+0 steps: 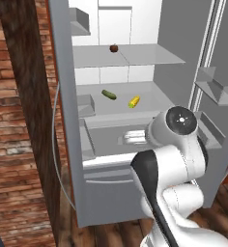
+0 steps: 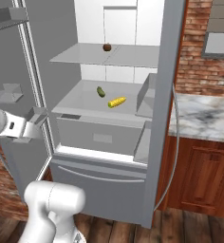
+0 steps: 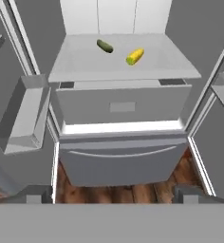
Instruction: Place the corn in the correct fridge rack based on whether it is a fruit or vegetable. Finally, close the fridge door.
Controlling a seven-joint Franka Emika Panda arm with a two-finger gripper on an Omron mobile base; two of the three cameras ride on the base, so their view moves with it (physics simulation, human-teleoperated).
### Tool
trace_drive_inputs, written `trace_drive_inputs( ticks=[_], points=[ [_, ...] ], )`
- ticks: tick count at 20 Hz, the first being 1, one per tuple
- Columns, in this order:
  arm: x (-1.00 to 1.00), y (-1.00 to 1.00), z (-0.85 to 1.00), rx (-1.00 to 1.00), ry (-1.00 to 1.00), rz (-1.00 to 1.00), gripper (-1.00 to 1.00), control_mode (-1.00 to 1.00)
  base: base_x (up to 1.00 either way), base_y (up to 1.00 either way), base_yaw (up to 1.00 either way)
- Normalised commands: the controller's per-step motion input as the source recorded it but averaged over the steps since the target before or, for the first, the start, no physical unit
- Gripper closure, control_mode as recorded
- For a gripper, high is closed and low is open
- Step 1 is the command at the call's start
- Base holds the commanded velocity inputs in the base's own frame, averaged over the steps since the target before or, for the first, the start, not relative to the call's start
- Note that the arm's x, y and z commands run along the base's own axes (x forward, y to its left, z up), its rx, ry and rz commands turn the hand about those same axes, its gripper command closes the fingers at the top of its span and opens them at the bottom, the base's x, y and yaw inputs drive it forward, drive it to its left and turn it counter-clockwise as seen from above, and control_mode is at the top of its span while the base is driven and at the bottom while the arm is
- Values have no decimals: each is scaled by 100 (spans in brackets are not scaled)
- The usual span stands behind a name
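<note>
So, fridge (image 2: 66, 28) doors wide open, brick wall (image 1: 9, 144) on one side, marble counter (image 2: 204, 118) on the other, wood floor. The corn (image 3: 135, 57) sits on the fridge rack (image 3: 171, 61) near a cucumber (image 3: 104, 46). My jaws are apart, empty.

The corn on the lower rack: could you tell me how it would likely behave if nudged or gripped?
The corn looks long and tapered, lying on its side, so it would probably roll on the flat rack. It seems stiff and light, likely slipping sideways between closing fingers.
</note>
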Motion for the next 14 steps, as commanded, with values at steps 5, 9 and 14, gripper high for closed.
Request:
trace_drive_inputs(
  ticks=[5, 9, 14],
  points=[
    [-74, 80, 9, -31, -18, 15, -100, -100, 0, 0, 0],
    [-5, 96, 22, -32, -9, 13, -100, -100, 0, 0, 0],
    [14, 89, 41, -32, -11, 13, -100, -100, 0, 0, 0]
  ],
)
